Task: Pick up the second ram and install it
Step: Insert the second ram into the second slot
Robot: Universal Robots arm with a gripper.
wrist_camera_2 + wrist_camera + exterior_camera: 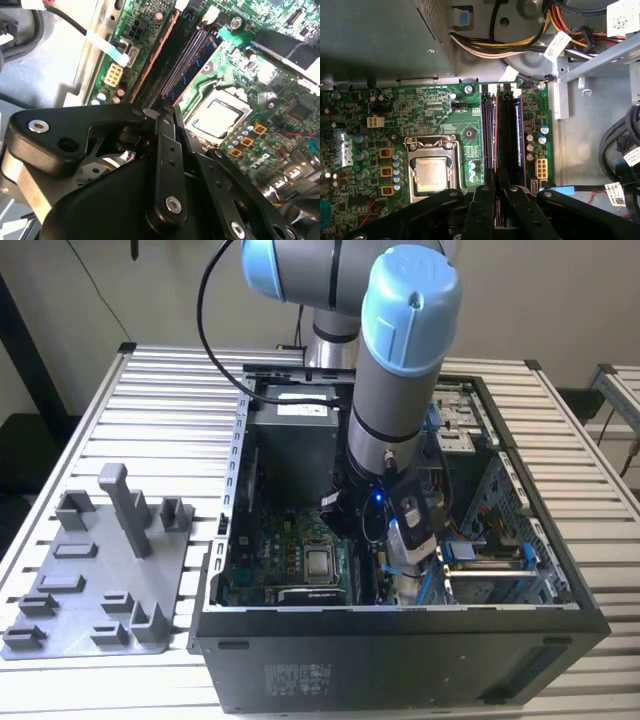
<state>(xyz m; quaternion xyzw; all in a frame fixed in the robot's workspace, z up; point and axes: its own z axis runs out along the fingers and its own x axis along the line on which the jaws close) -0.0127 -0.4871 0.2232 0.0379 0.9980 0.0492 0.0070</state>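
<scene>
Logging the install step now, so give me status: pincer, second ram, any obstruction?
Pincer down inside the case, over the memory slots. Second ram standing in a slot beside the processor socket. No obstruction seen.

Perhaps two RAM sticks (517,135), one processor (431,174)

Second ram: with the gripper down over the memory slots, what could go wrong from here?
The gripper sits low over the narrow memory slots; a small offset could probably jam a stick against a slot wall. Its wide linkage hangs close to the processor socket and the capacitors beside the slots, so a sideways shift might strike them.
</scene>
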